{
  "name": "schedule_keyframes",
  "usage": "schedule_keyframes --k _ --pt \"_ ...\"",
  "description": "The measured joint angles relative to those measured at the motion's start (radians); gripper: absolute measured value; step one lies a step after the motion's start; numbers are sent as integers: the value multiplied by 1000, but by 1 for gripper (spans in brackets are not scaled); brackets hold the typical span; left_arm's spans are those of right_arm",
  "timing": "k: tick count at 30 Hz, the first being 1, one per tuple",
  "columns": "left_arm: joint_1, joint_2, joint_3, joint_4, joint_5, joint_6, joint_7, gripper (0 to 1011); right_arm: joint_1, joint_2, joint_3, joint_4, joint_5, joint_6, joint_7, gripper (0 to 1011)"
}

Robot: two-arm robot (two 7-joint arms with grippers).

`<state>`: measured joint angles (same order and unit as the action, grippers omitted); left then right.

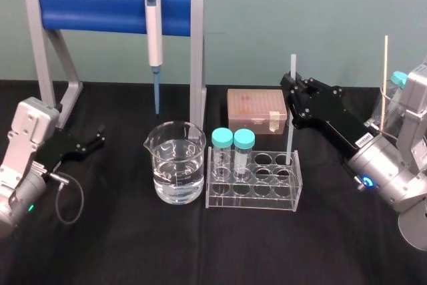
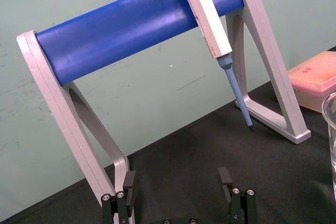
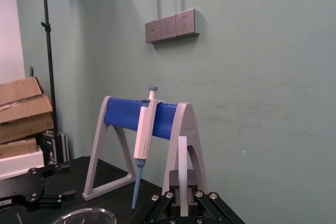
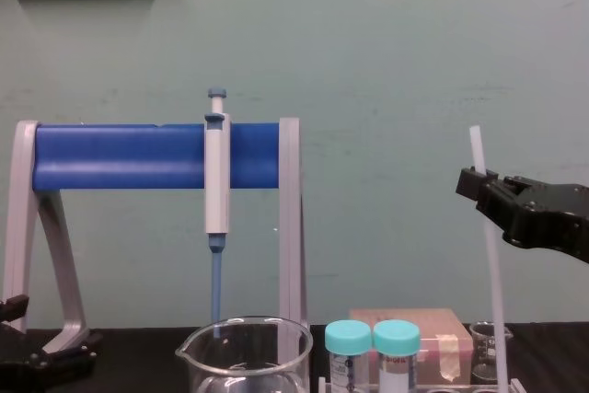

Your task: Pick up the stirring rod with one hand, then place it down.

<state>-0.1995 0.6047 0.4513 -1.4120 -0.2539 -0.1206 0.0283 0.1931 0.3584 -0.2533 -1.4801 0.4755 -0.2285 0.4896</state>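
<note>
Stirring rod (image 1: 291, 118) stands nearly upright, its long axis running up and down. In my chest view its top leans a touch toward the left. It is a thin, straight, milky-white stick, faintly translucent and the same width all along, reaching far above the two teal-capped vials (image 1: 232, 139). Its lower end sits in the rear right hole of the clear rack (image 1: 253, 195) on the black table (image 1: 133, 245).

My right gripper (image 1: 289, 88) reaches in from the right with its jaws clamped on the rod's upper part, a short length of it poking out above them. The right wrist view shows the rod (image 3: 182, 166) pinched between the black fingers (image 3: 169, 196).

My left gripper (image 1: 100, 137) lies low at the table's left side, beside the foot of the blue pipette stand (image 1: 100, 8). Its jaws are spread apart and hold nothing. A glass beaker (image 1: 176, 171) with water stands just left of the rack.
</note>
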Motion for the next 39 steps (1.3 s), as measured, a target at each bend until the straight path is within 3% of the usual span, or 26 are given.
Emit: schedule_keyframes --k 23,39 --pt "0 0 0 0 0 0 0 1001 51 -39 -17 123 -19 -79 24 72" --pt "0 0 0 0 0 0 0 1000 71 -58 -24 201 -33 -83 32 72"
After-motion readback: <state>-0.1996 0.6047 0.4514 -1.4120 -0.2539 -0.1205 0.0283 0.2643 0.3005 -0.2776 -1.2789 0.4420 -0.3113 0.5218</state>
